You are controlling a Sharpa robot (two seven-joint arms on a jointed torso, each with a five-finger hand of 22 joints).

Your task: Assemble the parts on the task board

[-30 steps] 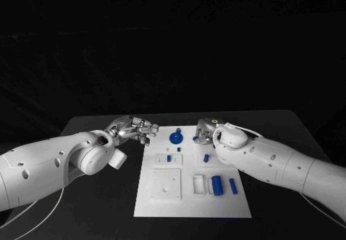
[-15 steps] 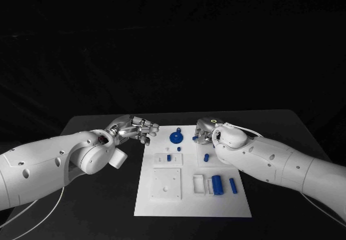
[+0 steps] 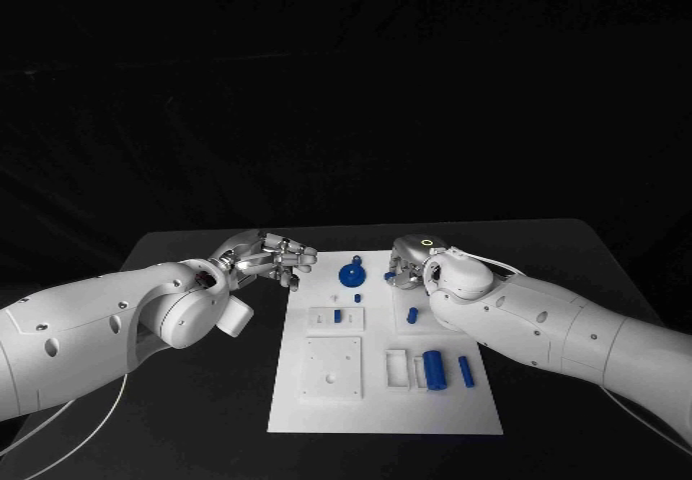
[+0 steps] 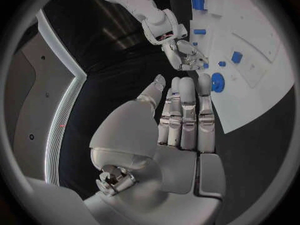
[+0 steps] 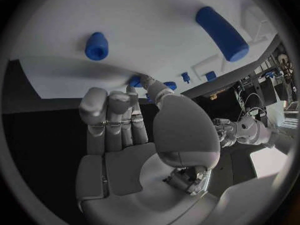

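Two bulky white arms with smooth glossy shells, dotted with small dark round screw recesses. Silver segmented left hand [image 3: 270, 257] and right hand [image 3: 410, 262], rounded grey palms. Small lit ring atop right wrist. Thin white cable trailing under each forearm.

Right robot hand [image 3: 414, 266] hides part [image 5: 135, 81]

Head cam looks down; wrist cams sit close behind, prob. sharing task board [image 3: 387, 360].
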